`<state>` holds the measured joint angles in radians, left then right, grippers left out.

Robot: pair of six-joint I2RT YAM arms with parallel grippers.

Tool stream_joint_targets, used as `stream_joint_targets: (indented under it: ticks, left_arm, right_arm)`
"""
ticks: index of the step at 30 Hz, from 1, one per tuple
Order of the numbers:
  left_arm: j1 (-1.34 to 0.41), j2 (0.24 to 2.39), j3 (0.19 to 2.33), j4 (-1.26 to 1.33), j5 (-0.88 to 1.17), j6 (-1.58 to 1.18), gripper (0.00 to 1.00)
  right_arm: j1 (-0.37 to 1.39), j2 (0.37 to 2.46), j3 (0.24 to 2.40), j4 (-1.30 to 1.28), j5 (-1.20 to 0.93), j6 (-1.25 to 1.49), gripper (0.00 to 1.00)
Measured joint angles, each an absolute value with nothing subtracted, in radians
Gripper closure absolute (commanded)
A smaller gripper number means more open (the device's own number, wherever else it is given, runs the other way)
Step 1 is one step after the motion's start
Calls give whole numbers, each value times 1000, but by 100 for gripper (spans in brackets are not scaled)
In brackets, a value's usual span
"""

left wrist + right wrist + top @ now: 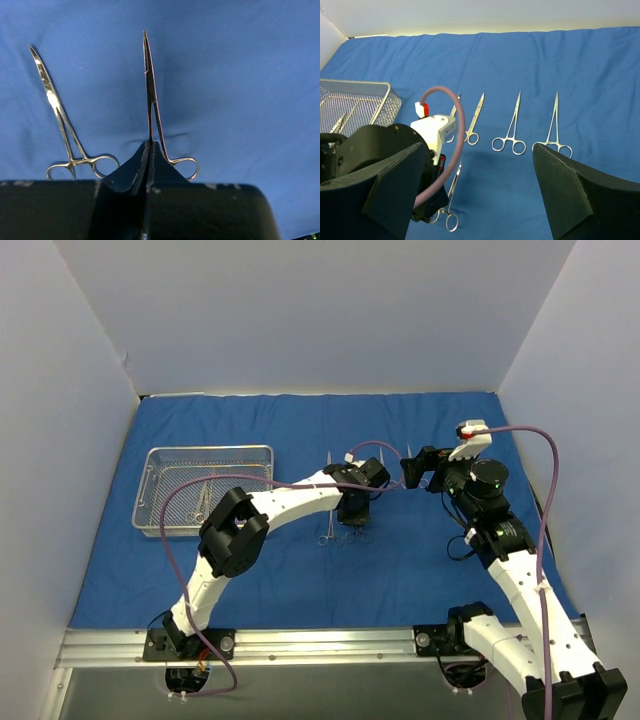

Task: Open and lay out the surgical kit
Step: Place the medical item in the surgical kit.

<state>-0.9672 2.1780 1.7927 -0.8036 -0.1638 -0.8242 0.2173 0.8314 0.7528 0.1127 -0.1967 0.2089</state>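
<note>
while the large royal-blue cloth wrap (300, 430) lay spread flat, the rectangular silver wire-mesh tray (205, 449) sat on its left part with a few steel instruments (200, 502) inside. four slim steel ring-handled instruments (512, 129) lay in a row mid-cloth, tips pointing away from the arms. left gripper (149, 149) was pinched tight on another steel ring-handled clamp (149, 85) near its handle, a second clamp (60, 117) lying just beside. right gripper (479, 150) hung nearby over the cloth, jaws wide, holding nothing.
</note>
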Motion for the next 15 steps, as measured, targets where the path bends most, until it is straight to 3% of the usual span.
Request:
stream_joint_targets:
  ticks: [15]
  left_arm:
    - [-971,2207,1793,-804,-176,-861,98]
  right_arm:
    - [224,831,753,113,-197,209,16]
